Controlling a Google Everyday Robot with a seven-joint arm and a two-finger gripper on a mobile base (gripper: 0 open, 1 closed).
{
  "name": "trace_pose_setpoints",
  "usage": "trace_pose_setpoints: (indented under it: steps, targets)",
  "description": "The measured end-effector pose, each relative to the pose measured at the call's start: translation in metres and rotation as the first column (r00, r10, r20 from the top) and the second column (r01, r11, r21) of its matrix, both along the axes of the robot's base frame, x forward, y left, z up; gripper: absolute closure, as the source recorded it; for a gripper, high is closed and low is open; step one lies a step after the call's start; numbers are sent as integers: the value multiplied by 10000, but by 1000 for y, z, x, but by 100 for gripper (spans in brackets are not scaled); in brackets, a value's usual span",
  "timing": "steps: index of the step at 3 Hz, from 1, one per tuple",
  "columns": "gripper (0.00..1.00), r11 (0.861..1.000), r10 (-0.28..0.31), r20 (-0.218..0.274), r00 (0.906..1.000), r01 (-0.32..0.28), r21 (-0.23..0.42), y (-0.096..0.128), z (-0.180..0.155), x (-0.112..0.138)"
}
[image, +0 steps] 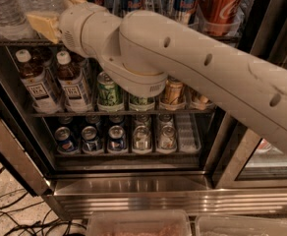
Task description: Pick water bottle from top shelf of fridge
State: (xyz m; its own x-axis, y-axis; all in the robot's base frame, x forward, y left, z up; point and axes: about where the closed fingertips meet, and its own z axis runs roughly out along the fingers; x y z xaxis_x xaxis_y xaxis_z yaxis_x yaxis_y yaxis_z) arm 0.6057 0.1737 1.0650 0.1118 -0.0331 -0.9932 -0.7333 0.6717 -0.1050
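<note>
Claw [44, 22] sits in the upper left of the frame at the top shelf [8, 42], pointing left. The water bottle [5, 11] stands upright just left of it, long axis vertical. Spread or pinching? Cannot tell.

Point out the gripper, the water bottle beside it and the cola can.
gripper [47, 14]: camera view, left on the top shelf [8, 42], tan end.
water bottle [41, 1]: camera view, ribbed body.
cola can [222, 4]: camera view, red side.
</note>
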Motion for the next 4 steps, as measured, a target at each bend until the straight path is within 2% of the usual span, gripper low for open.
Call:
trace_pose_setpoints:
  steps: [3,4]
  targets:
    - [39,9988,492,-201,9986,-494,-71,27,-6,9]
    - [58,9988,492,-201,9986,-494,-71,27,-6,9]
